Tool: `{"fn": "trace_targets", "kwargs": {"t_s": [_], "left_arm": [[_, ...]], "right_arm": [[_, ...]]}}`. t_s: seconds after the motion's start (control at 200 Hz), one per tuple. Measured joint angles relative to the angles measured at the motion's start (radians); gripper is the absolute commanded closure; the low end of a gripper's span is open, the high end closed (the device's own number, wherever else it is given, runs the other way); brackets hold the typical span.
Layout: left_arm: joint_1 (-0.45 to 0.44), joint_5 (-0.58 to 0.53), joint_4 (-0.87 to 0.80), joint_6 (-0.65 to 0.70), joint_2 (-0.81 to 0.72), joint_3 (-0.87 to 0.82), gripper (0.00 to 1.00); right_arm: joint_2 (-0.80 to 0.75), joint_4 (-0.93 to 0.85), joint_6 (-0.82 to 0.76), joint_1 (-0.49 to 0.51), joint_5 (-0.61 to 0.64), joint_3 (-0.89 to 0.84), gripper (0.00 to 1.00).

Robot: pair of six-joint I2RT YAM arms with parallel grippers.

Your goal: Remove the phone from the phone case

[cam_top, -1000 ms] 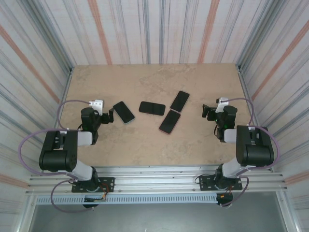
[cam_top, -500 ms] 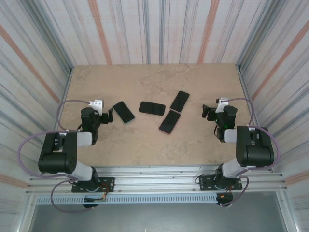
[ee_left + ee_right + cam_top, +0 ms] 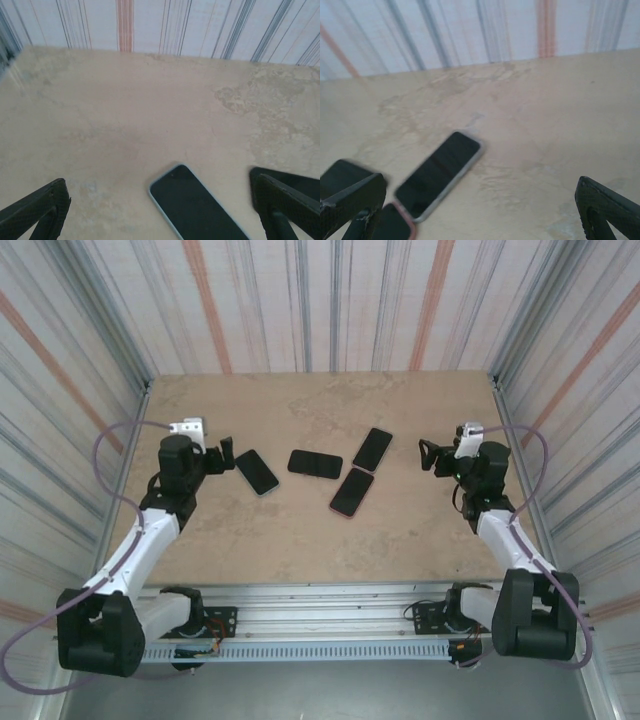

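Left end effector (image 3: 222, 455): released, fingers spread wide with nothing between them, held well above the surface (image 3: 300, 405).
Right end effector (image 3: 430, 458): also released and empty, facing the far striped wall.
Where the phones are: four lie flat with their dark faces up. The pale-rimmed phone (image 3: 257, 471) is just ahead of the left end effector, and a dark phone (image 3: 315, 463) lies beyond it. The grey-rimmed phone (image 3: 372, 449) is ahead of the right end effector. The pink-rimmed phone (image 3: 352, 491) sits close by its near corner, and I cannot tell whether those two touch.
How it should handle: probably a light, stiff slab with a slick, breakable glass face. The case rim is likely softer and hugs the edges.
Where to take hold: lying flat, a phone offers little to grip from above. The long edges look like the best place to pinch. Peeling the rim back at one corner would then probably need the other end effector to steady the case.
Edges: the pale-rimmed phone has bare surface on all sides. The grey and pink pair crowd each other.
Open room: there is plenty of room on the far half of the surface, and the striped walls (image 3: 330, 300) stand well apart from both end effectors.
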Motion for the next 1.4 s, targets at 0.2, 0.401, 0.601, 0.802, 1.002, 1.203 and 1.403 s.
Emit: {"fn": "trace_targets", "kwargs": {"t_s": [0.2, 0.401, 0.601, 0.802, 1.002, 1.203, 1.403], "left_arm": [[-0.09, -0.032, -0.273, -0.211, 0.071, 0.153, 0.01], [-0.192, -0.073, -0.475, -0.445, 0.252, 0.313, 0.01], [-0.261, -0.133, -0.662, -0.623, 0.478, 0.491, 0.01], [-0.274, -0.17, -0.772, -0.709, 0.637, 0.589, 0.01], [-0.27, -0.177, -0.811, -0.745, 0.77, 0.677, 0.01], [-0.243, -0.166, -0.812, -0.766, 0.85, 0.735, 0.01], [-0.211, -0.154, -0.807, -0.777, 0.902, 0.745, 0.01]], "right_arm": [[-0.017, -0.258, 0.0, 0.08, -0.129, 0.166, 0.01], [0.021, -0.444, -0.01, 0.206, -0.214, 0.31, 0.01], [0.09, -0.536, -0.017, 0.306, -0.238, 0.361, 0.01], [0.132, -0.56, -0.018, 0.362, -0.24, 0.387, 0.01], [0.168, -0.558, -0.016, 0.401, -0.243, 0.4, 0.01], [0.202, -0.553, -0.012, 0.434, -0.248, 0.413, 0.01], [0.234, -0.547, -0.005, 0.462, -0.27, 0.454, 0.01]]}}
